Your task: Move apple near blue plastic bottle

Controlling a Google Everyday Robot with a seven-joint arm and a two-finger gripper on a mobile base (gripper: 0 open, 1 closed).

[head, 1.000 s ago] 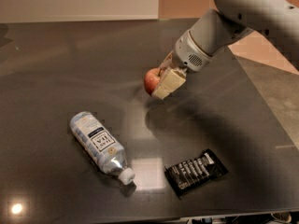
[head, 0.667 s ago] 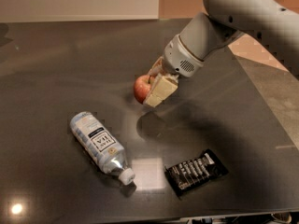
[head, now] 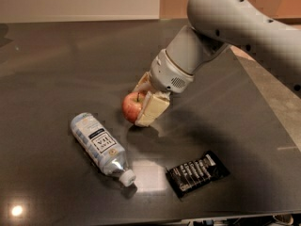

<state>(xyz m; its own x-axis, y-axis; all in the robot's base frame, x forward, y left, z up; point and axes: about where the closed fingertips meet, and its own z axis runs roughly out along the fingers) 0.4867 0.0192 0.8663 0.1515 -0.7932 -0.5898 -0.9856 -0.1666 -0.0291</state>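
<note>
Dim, warm room light, prob. from lamps overhead. The dark glossy table (head: 56,79) mirrors it: a small hot glare spot (head: 17,211) near the bottom-left corner, and a paler patch (head: 146,173) btw the bottle (head: 96,142) cap and the wrapper (head: 197,173). My gripper (head: 143,105), mid-table and clamped on the apple (head: 130,107), catches light on its top side. A soft shadow (head: 188,131) under my arm (head: 225,27) spreads toward the wrapper. The wall (head: 80,1) at the back is the brightest area.
</note>
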